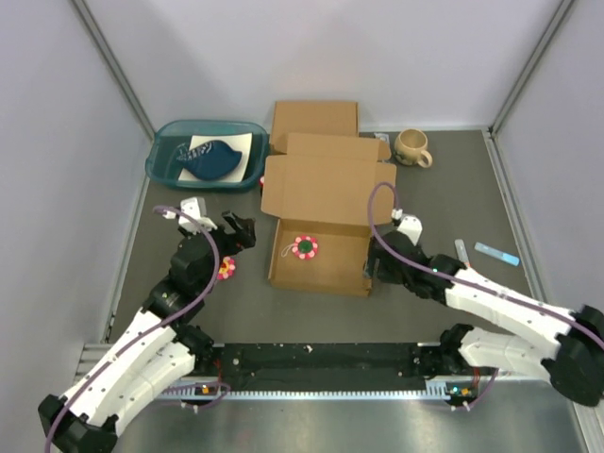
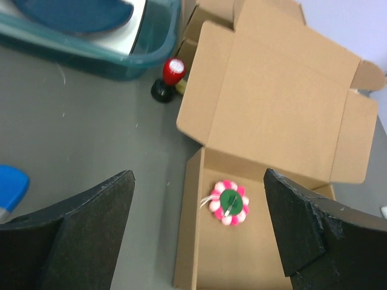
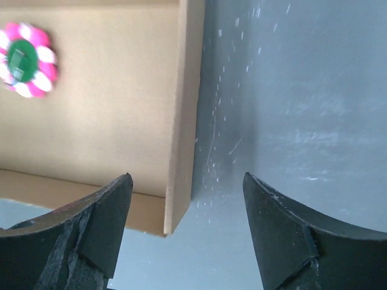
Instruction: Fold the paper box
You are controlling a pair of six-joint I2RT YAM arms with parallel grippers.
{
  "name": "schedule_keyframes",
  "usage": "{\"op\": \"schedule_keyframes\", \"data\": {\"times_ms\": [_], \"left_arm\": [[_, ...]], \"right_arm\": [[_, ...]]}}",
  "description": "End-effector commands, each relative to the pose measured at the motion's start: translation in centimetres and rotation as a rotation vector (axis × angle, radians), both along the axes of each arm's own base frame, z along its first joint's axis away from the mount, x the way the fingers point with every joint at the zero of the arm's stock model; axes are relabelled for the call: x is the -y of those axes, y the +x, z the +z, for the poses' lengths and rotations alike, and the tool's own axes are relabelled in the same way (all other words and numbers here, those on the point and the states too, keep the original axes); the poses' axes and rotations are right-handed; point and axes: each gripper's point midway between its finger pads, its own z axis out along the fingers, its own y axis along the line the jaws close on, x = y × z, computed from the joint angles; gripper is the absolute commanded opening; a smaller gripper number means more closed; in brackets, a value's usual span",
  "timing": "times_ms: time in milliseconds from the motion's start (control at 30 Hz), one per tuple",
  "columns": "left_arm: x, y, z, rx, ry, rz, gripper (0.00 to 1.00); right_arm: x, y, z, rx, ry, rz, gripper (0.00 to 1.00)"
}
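Note:
The paper box [image 1: 321, 203] lies in the middle of the table as a shallow brown tray with its lid standing open toward the back. A pink and green flower trinket [image 1: 304, 247] lies on the tray floor. My left gripper [image 1: 243, 229] is open and empty, left of the box's left wall; in the left wrist view [image 2: 198, 175] it looks down on that wall [image 2: 188, 229] and the trinket [image 2: 228, 202]. My right gripper [image 1: 376, 267] is open, its jaws either side of the box's right wall [image 3: 184, 121] near the front corner, not touching it.
A teal bin [image 1: 165, 165] with a dark blue item stands at the back left. A thicker brown box [image 1: 314, 118] sits behind the lid, a mug [image 1: 411, 146] to its right. A small pink trinket [image 1: 226, 269] lies by my left arm. A blue strip [image 1: 496, 253] lies at right.

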Motion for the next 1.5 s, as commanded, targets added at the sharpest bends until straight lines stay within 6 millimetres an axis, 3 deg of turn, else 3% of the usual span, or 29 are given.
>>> {"op": "schedule_keyframes", "data": {"times_ms": [0, 67, 133, 167, 200, 233, 300, 333, 467, 500, 533, 600, 700, 833, 1000, 1100, 1133, 1200, 1300, 1467], "left_arm": [[1.3, 2.7, 7.1, 0.179, -0.011, -0.014, 0.95], [2.2, 4.5, 9.2, 0.214, 0.012, -0.027, 0.95], [3.5, 6.3, 10.5, 0.211, 0.042, -0.076, 0.96], [3.2, 7.2, 11.0, 0.203, 0.038, -0.074, 0.96], [3.3, 7.8, 11.4, 0.197, 0.027, -0.088, 0.96], [4.3, 8.3, 12.1, 0.191, -0.017, -0.144, 0.95], [3.9, 8.9, 12.9, 0.200, -0.073, -0.154, 0.95], [4.0, 8.8, 12.9, 0.205, -0.088, -0.183, 0.94], [4.3, 7.8, 12.3, 0.205, -0.122, -0.226, 0.94], [4.3, 7.6, 11.6, 0.194, -0.133, -0.229, 0.94], [4.1, 7.3, 11.7, 0.200, -0.137, -0.230, 0.94], [4.3, 6.9, 11.0, 0.185, -0.149, -0.252, 0.94], [4.6, 6.5, 10.7, 0.167, -0.149, -0.291, 0.93], [4.1, 6.4, 10.3, 0.164, -0.135, -0.282, 0.93], [3.9, 6.3, 9.7, 0.155, -0.123, -0.281, 0.93], [3.9, 6.2, 9.6, 0.154, -0.126, -0.280, 0.93], [3.8, 6.2, 9.6, 0.157, -0.127, -0.279, 0.93], [3.8, 6.2, 9.6, 0.158, -0.130, -0.279, 0.93], [3.9, 6.2, 9.4, 0.153, -0.124, -0.287, 0.93], [3.9, 6.4, 9.0, 0.143, -0.120, -0.280, 0.93]], "right_arm": [[2.0, 2.5, 8.1, 0.238, -0.065, -0.001, 0.76], [3.3, 4.0, 11.2, 0.320, -0.081, -0.034, 0.79], [4.6, 5.2, 12.4, 0.338, -0.067, -0.079, 0.81], [5.0, 6.0, 13.2, 0.348, -0.037, -0.103, 0.82], [7.4, 7.5, 13.3, 0.348, -0.019, -0.195, 0.82], [6.4, 8.8, 14.7, 0.385, 0.092, -0.168, 0.82], [6.7, 10.4, 15.4, 0.428, 0.223, -0.140, 0.82], [6.1, 12.0, 17.5, 0.566, 0.285, -0.102, 0.81], [5.5, 14.7, 20.3, 0.753, 0.306, 0.007, 0.84], [4.0, 15.6, 18.6, 0.676, 0.318, 0.101, 0.85], [4.3, 16.9, 20.8, 0.706, 0.309, 0.130, 0.84], [3.7, 18.5, 18.6, 0.611, 0.308, 0.185, 0.80], [5.4, 20.3, 18.5, 0.616, 0.326, 0.147, 0.77], [6.5, 22.5, 15.4, 0.533, 0.309, 0.154, 0.73], [5.5, 23.6, 13.8, 0.461, 0.308, 0.259, 0.72], [5.8, 24.5, 12.5, 0.410, 0.278, 0.269, 0.73], [5.7, 25.0, 12.9, 0.418, 0.261, 0.290, 0.73], [5.7, 25.1, 11.1, 0.349, 0.260, 0.292, 0.73], [5.9, 25.6, 10.2, 0.320, 0.244, 0.294, 0.72], [5.9, 26.4, 9.3, 0.296, 0.235, 0.297, 0.68]]}}
